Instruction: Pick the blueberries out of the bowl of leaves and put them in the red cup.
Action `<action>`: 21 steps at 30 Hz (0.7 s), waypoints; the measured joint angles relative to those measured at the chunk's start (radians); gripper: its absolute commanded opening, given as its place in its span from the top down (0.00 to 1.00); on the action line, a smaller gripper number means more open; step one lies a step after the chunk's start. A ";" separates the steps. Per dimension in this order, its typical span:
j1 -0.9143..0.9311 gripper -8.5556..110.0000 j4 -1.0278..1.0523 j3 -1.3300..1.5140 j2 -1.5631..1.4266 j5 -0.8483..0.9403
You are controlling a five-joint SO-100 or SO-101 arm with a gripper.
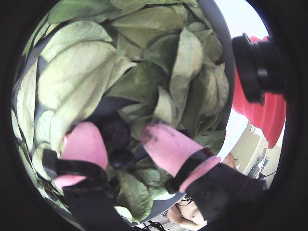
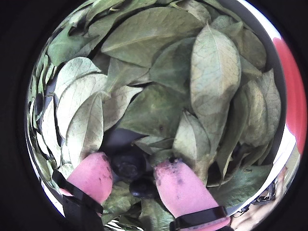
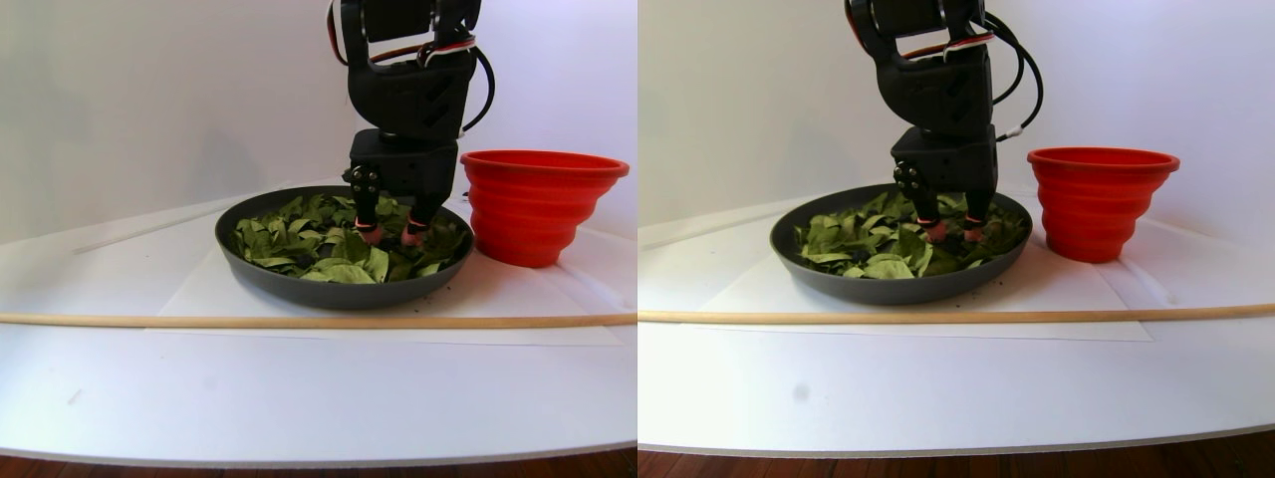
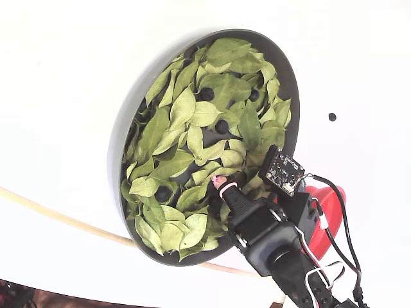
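My gripper (image 1: pixel 126 142) is down in the dark grey bowl (image 4: pixel 292 77), open, with its pink fingertips (image 2: pixel 94 175) pressed into the green leaves (image 2: pixel 144 33). Two dark blueberries (image 2: pixel 127 163) lie between the fingertips in both wrist views, the upper one close to the left finger. The fixed view shows more blueberries (image 4: pixel 222 126) scattered among the leaves farther from the arm. The red cup (image 3: pixel 538 204) stands just right of the bowl in the stereo pair view, and the arm partly hides it in the fixed view.
A long wooden stick (image 3: pixel 299 321) lies across the white table in front of the bowl. A stray blueberry lies on the table beside the bowl. A second camera (image 1: pixel 255 67) juts in at the right of a wrist view.
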State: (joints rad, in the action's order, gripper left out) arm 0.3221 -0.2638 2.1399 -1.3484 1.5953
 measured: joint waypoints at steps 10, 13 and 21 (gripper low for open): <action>0.000 0.80 -0.031 -0.003 0.038 -0.002; 0.000 0.80 -0.044 0.020 0.043 -0.002; 0.000 0.80 -0.046 0.058 0.043 -0.035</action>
State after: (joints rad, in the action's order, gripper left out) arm 0.3221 -0.3099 2.1982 -1.3054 1.5601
